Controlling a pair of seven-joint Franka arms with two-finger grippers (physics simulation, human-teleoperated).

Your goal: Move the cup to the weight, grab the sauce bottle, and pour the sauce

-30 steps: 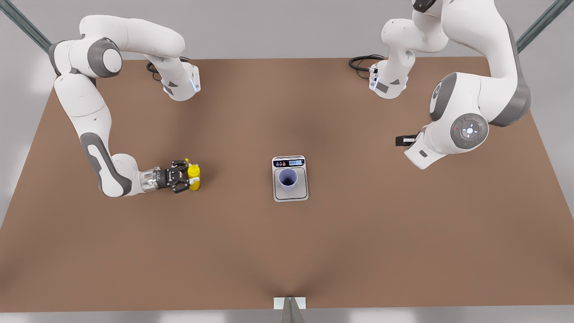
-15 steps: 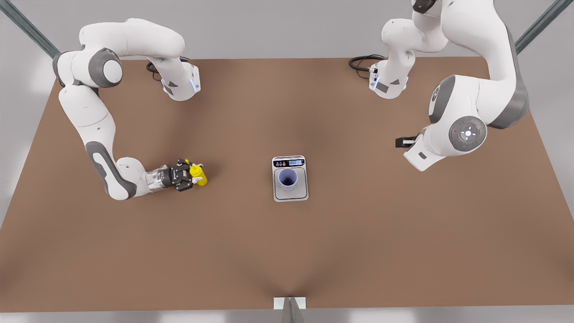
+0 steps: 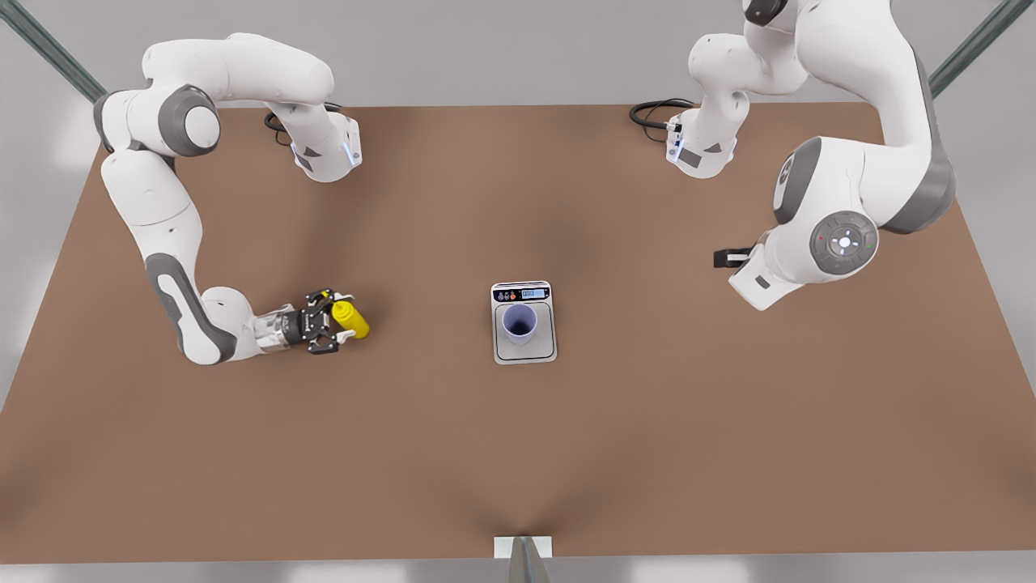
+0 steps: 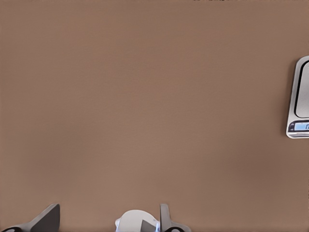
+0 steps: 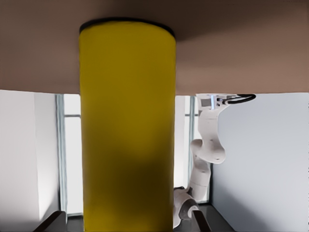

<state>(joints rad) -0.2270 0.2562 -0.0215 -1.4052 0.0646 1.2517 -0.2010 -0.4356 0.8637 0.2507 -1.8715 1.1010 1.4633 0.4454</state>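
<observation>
The yellow sauce bottle [image 3: 353,319] stands upright on the table at the front view's left, with my right gripper [image 3: 341,321] open around its body. Up close in the right wrist view, the bottle [image 5: 128,125] stands between the two fingertips [image 5: 54,220]. The lavender-blue cup [image 3: 519,322] stands upright on the plate of the silver scale [image 3: 526,353] at the table's middle. My left gripper [image 3: 723,257] waits open at the front view's right, well away from the scale. An edge of the scale [image 4: 300,111] appears in the left wrist view, beyond the left gripper [image 4: 108,218].
Both arm bases [image 3: 324,150] and their black cables [image 3: 651,113] stand along the table's far edge. A small white bracket [image 3: 523,546] sits at the near edge. Bare brown tabletop [image 3: 437,324] lies between the bottle and the scale.
The right gripper has turned and the bottle has gone from tilted to upright. The left arm has barely moved. Cup and scale have not moved.
</observation>
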